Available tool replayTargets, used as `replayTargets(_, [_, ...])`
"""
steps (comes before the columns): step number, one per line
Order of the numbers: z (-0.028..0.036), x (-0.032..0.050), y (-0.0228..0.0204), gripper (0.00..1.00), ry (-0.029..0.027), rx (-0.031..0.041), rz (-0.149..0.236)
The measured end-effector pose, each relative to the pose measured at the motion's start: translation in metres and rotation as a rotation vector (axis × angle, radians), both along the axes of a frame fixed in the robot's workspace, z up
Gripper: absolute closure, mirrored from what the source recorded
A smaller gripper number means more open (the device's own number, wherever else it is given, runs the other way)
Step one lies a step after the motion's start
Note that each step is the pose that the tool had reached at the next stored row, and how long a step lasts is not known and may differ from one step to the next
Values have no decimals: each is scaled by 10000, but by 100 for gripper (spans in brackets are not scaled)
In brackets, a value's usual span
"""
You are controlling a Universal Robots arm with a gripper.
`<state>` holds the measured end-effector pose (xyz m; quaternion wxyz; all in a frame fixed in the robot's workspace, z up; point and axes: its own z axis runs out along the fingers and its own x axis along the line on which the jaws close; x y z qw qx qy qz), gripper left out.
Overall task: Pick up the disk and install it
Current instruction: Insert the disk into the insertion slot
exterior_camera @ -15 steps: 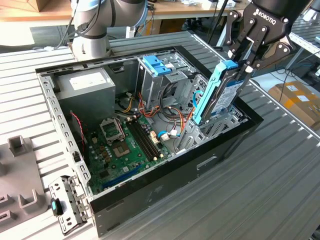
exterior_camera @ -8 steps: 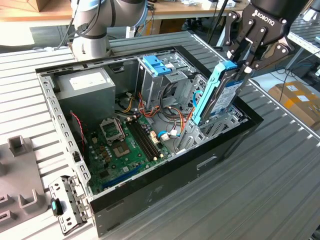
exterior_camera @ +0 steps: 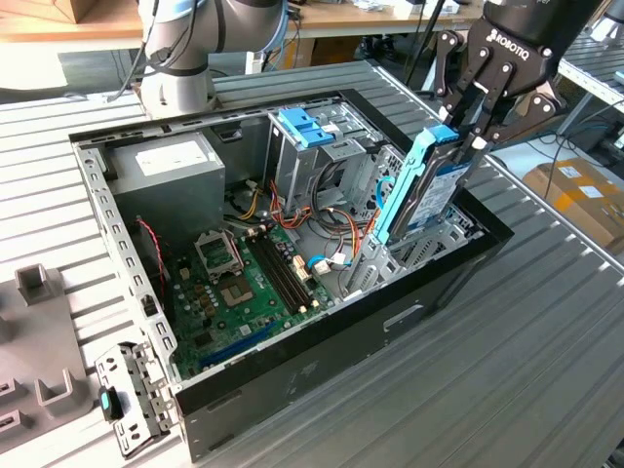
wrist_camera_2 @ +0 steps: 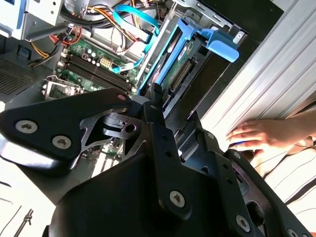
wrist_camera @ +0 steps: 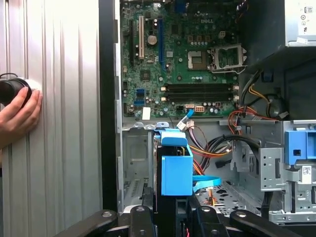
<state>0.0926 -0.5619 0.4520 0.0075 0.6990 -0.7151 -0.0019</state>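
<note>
Exterior view: jaws grip the disk [exterior_camera: 429, 185] (on edge) near loose cables [exterior_camera: 336, 219].

The case [exterior_camera: 322, 341] lies open on the table [exterior_camera: 546, 380]. My gripper [exterior_camera: 470, 136] grips the disk [exterior_camera: 434, 190] on edge over the case's corner at the exterior view's right. To the exterior view's left of the disk, the motherboard [exterior_camera: 244, 283] lies on the case floor. The cage [exterior_camera: 312, 146] stands behind the motherboard, and the power supply [exterior_camera: 166, 166] sits farther left. A hand [wrist_camera: 17, 116] rests on the table beside the case.

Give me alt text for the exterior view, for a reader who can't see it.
A black robot claw holds the disk, a hard drive in a light-blue carrier, on edge, its lower end inside an open computer case. The green motherboard lies exposed.
</note>
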Motion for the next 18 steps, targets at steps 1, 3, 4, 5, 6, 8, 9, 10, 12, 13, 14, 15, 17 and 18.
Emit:
replayTargets(1, [-30, 0, 0, 65, 0, 0, 0])
replayTargets(3, [-87, 0, 0, 65, 0, -1, 0])
replayTargets(4, [-102, 0, 0, 65, 0, 0, 0])
replayTargets(5, [-123, 0, 0, 65, 0, 0, 0])
replayTargets(6, [-141, 0, 0, 65, 0, 0, 0])
replayTargets(8, [-187, 0, 0, 65, 0, -1, 0])
replayTargets(9, [-205, 0, 0, 65, 0, -1, 0])
replayTargets(10, [-223, 0, 0, 65, 0, 0, 0])
replayTargets(12, [-264, 0, 0, 65, 0, 0, 0])
replayTargets(13, [-280, 0, 0, 65, 0, -1, 0])
replayTargets(14, [-319, 0, 0, 65, 0, 0, 0])
replayTargets(15, [-359, 0, 0, 65, 0, -1, 0])
replayTargets(17, [-427, 0, 0, 65, 0, 0, 0])
replayTargets(18, [-444, 0, 0, 65, 1, 0, 1])
